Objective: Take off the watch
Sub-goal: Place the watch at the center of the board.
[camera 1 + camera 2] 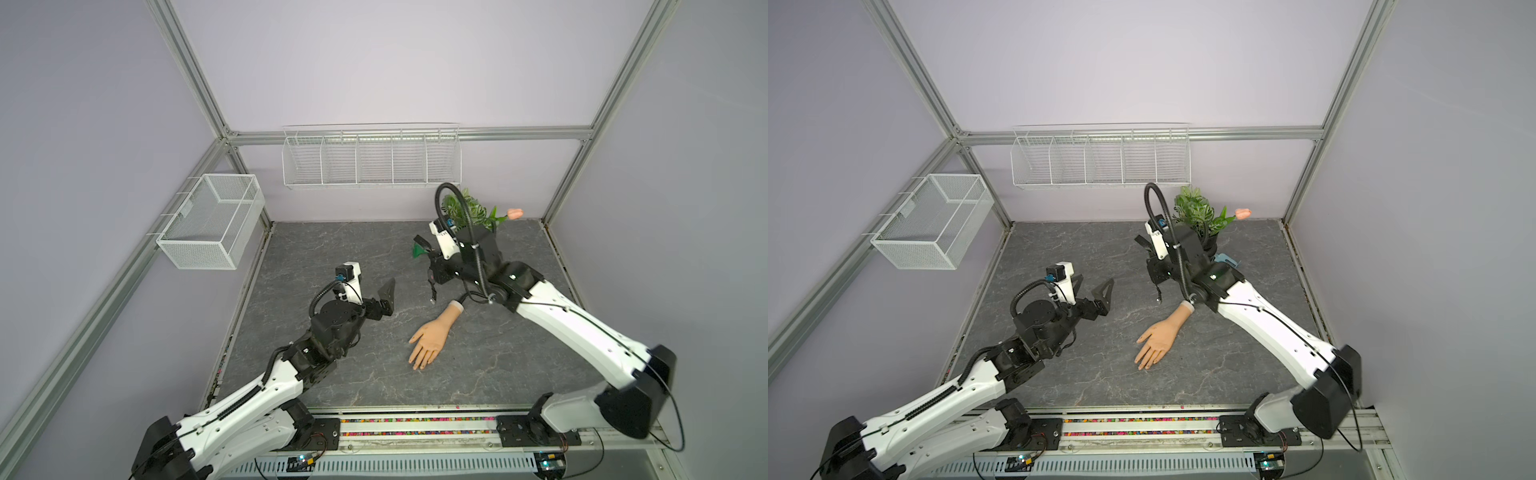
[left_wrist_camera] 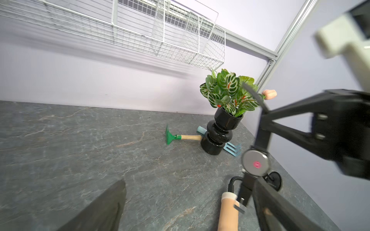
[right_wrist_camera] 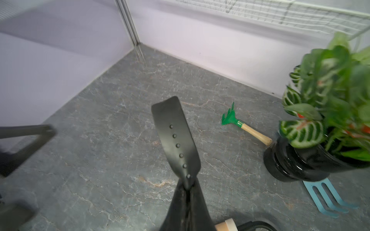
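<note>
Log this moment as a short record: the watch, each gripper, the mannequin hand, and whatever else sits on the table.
watch: small black wristwatch with a thin strap, off the wrist, dangling by its strap
right gripper: shut on the watch strap
left gripper: open, holding nothing
mannequin hand: skin-coloured, lying on the grey stone-look table, wrist bare
nearby: black vase with a green plant, green toy rake, blue toy fork
</note>
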You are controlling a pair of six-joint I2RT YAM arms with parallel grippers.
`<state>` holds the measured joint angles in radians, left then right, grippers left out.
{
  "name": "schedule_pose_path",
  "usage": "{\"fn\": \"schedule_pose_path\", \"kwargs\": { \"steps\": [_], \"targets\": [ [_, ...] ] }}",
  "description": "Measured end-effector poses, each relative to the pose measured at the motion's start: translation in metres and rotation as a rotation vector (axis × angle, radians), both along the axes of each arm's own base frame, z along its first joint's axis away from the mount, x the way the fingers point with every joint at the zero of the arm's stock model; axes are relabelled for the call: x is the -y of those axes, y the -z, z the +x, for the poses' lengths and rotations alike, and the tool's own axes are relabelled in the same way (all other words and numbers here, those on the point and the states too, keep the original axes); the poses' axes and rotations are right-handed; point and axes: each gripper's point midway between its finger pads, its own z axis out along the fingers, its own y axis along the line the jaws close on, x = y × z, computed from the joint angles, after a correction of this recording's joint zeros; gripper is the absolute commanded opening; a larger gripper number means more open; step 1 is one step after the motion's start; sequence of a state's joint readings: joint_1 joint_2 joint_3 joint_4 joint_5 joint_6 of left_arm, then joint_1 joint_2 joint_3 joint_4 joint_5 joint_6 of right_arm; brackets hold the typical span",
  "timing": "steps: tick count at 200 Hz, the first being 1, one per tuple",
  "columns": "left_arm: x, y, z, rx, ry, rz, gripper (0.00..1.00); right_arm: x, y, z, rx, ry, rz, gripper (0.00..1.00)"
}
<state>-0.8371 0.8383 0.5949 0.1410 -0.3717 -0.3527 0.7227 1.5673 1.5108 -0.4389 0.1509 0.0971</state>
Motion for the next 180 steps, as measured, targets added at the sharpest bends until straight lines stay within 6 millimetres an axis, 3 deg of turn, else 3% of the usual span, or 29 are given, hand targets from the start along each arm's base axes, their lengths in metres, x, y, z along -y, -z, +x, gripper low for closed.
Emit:
{"fn": "schedule_pose_path", "kwargs": {
  "steps": [59,89,124,152,180],
  "targets": [
    [-0.066,0.011,-0.024,-0.078,-0.174,0.051,1.00,-0.085,0.053,0.117,0.013,-0.002,-0.176,0.07],
    [-0.087,0.015,-0.034,-0.076,-0.228,0.052,0.99,-0.111,0.066,0.164,0.131,0.017,-0.240,0.07],
    [-0.095,0.034,-0.037,-0.105,-0.251,0.078,0.99,-0.119,0.100,0.168,0.218,-0.023,-0.455,0.07],
    [-0.095,0.044,-0.037,-0.122,-0.252,0.098,1.00,-0.159,0.129,0.147,0.274,-0.125,-0.540,0.07],
    [-0.095,0.044,-0.037,-0.123,-0.252,0.098,1.00,-0.202,0.181,0.112,0.247,-0.253,-0.567,0.07]
  ]
}}
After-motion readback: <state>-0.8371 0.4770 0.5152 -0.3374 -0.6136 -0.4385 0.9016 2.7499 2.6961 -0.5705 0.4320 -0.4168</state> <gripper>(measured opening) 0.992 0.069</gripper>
